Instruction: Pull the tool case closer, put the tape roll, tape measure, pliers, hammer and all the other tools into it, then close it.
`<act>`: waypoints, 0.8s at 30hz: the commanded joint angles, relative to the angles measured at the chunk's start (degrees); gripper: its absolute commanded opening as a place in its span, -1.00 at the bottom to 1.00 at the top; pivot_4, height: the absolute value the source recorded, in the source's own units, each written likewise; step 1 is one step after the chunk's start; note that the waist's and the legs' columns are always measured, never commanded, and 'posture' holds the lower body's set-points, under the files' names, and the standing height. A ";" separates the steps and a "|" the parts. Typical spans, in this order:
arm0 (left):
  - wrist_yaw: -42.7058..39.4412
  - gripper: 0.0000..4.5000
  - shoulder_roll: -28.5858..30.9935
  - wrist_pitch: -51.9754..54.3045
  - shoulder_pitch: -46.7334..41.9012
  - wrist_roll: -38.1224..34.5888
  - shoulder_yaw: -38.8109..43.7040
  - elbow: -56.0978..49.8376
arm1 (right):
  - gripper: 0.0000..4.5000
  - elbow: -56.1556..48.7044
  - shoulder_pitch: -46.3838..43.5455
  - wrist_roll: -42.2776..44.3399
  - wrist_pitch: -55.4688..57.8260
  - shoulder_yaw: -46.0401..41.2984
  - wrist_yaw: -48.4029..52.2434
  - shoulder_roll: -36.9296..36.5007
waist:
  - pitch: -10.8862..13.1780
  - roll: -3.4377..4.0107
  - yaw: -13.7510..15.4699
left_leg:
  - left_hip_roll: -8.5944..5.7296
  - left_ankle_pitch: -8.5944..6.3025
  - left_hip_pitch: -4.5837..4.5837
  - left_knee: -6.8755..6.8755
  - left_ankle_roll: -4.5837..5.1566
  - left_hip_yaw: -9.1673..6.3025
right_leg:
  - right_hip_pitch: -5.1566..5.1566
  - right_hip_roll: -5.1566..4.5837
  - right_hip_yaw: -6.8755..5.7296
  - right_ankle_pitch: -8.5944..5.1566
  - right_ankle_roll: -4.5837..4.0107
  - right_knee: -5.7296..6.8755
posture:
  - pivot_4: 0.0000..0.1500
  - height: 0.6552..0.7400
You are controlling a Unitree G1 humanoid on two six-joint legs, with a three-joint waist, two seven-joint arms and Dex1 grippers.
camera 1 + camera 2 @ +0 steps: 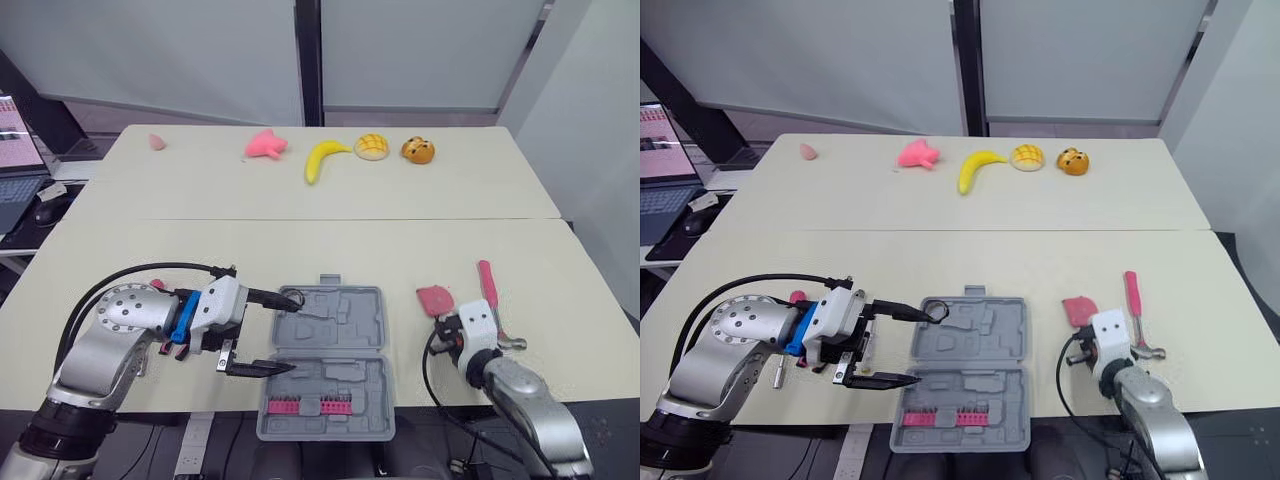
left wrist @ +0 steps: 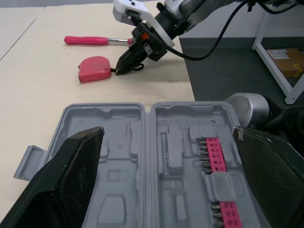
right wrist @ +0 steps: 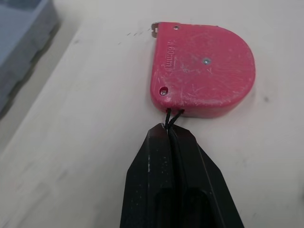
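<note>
The grey tool case lies open at the table's front edge, with a row of pink bits in its near half. My left gripper is open, its two fingers spread across the case's left side. A pink tape measure lies right of the case. My right gripper is shut on the thin black cord at the tape measure's edge. The pink-handled hammer lies just right of it. Dark red tool handles show under my left arm, mostly hidden.
Toy foods line the far table: a pink toy, a banana, a bun, an orange pastry and a small pink piece. A laptop stands off the left edge.
</note>
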 commanded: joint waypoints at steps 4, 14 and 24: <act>-1.46 1.00 0.80 -2.29 0.78 -0.02 -0.77 -1.49 | -0.99 -11.68 8.74 1.72 4.80 4.24 1.17 -2.45 | -0.01 -0.01 0.03 | 0.00 0.00 -0.01 0.00 0.00 0.00 | 0.00 -0.01 0.00 -0.03 -0.01 -0.02 | 1.00 0.66; -1.09 1.00 -0.35 -2.49 0.40 0.02 -2.85 -1.46 | -0.99 -16.84 12.88 3.67 9.33 5.81 2.30 -5.88 | -0.01 -0.02 0.17 | 0.00 0.00 -0.01 0.00 0.00 0.00 | 0.00 -0.01 -0.01 -0.05 -0.04 -0.02 | 1.00 0.66; -0.16 1.00 -0.42 -3.11 1.73 -0.04 -2.64 -1.66 | -0.99 -16.68 13.43 5.08 11.11 5.16 2.18 -5.21 | -0.02 -0.03 0.18 | 0.00 0.00 -0.01 0.00 0.00 0.00 | 0.00 -0.01 -0.01 -0.06 -0.04 -0.03 | 1.00 0.66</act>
